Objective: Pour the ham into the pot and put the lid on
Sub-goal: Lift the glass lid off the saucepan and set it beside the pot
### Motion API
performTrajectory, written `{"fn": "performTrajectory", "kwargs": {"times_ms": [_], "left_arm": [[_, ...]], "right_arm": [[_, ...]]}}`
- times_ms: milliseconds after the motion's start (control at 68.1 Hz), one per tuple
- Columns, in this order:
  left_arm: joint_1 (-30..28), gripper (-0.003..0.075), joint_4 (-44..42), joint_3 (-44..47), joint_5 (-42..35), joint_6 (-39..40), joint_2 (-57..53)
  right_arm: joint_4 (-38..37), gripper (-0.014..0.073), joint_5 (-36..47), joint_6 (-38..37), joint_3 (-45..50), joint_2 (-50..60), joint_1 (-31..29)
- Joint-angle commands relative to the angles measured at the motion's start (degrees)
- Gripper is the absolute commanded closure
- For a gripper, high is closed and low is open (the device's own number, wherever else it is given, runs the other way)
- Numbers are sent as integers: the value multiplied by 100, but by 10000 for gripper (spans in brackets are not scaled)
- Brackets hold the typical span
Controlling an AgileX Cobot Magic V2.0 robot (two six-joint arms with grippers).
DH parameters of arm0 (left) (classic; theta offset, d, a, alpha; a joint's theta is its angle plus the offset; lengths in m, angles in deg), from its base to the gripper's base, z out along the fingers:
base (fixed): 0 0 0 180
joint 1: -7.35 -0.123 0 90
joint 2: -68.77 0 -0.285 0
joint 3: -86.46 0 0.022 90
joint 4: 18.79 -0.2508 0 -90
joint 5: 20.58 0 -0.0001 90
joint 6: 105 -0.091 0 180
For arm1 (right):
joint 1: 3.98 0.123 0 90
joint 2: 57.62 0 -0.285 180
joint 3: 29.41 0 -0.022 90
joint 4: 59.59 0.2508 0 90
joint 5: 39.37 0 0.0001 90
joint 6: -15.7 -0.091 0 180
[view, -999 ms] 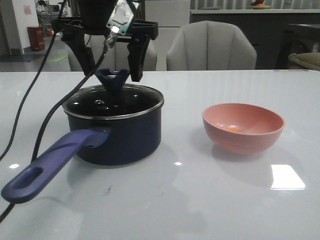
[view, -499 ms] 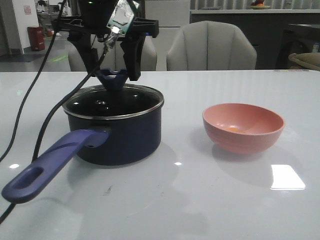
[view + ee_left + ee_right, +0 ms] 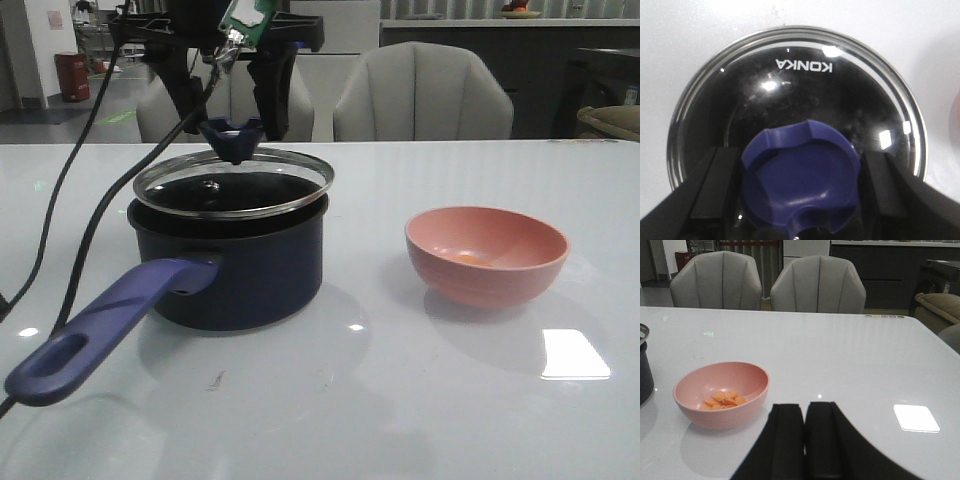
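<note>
front view shows the left gripper (image 3: 232, 105) pinching the blue knob of the lid (image 3: 233, 182), and the lid hangs just above the pot (image 3: 228, 262), not sitting on it. the pot is open for now. the ham (image 3: 725, 399) sits in the pink bowl (image 3: 690, 410), near the pot on the white table (image 3: 420, 400). so no pouring is done yet, i think. what is left is tipping the ham into the pot and putting the lid on. the right gripper (image 3: 805, 440) is near the bowl with its fingers pressed together, holding nothing. i count one pot, one lid, one bowl and a few small ham pieces, too bunched up to count.
</note>
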Motion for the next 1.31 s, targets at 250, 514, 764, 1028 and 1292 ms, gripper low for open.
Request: {"fn": "performTrajectory", "kwargs": {"times_ms": [250, 514, 764, 1028, 1292], "left_arm": [[-444, 463, -292, -224, 231, -485, -781], [-1496, 463, -20, 162, 231, -1071, -1258], [-2646, 463, 5, 1474, -219, -1402, -1459], [-3319, 463, 541, 3085, -1604, -1508, -1468], [-3343, 461, 541, 3986, -2462, -1508, -1427]], "right_arm": [[-82, 447, 460, 33, -35, 115, -28], [-82, 447, 460, 33, -35, 115, -28], [-82, 447, 460, 33, -35, 115, -28], [-82, 447, 460, 33, -35, 115, -28], [-82, 447, 460, 33, -35, 115, -28]]}}
